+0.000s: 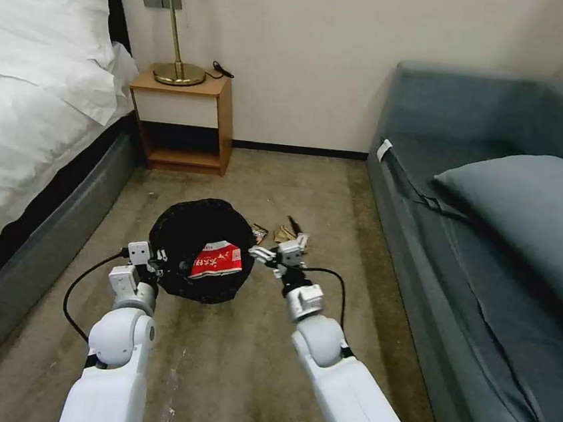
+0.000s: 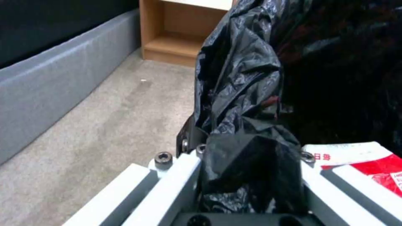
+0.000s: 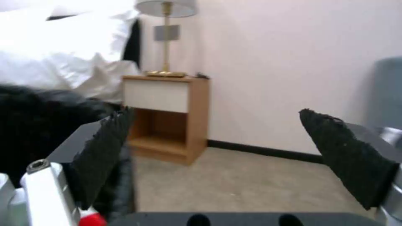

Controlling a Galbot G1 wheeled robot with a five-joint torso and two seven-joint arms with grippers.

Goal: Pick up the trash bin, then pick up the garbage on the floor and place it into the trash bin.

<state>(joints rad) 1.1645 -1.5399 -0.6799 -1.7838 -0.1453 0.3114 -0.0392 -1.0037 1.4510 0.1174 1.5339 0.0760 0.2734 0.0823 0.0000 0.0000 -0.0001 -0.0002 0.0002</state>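
Observation:
The trash bin, lined with a black bag, hangs low over the carpet. My left gripper is shut on its near-left rim, and in the left wrist view the bag is bunched between the jaws of the left gripper. A red-and-white packet lies inside the bin. My right gripper stands open and empty beside the bin's right rim. On the floor just beyond it lie a gold-brown wrapper and a small dark scrap.
A wooden nightstand with a brass lamp stands against the back wall. The bed runs along the left and a blue-grey sofa along the right. Open carpet lies between them.

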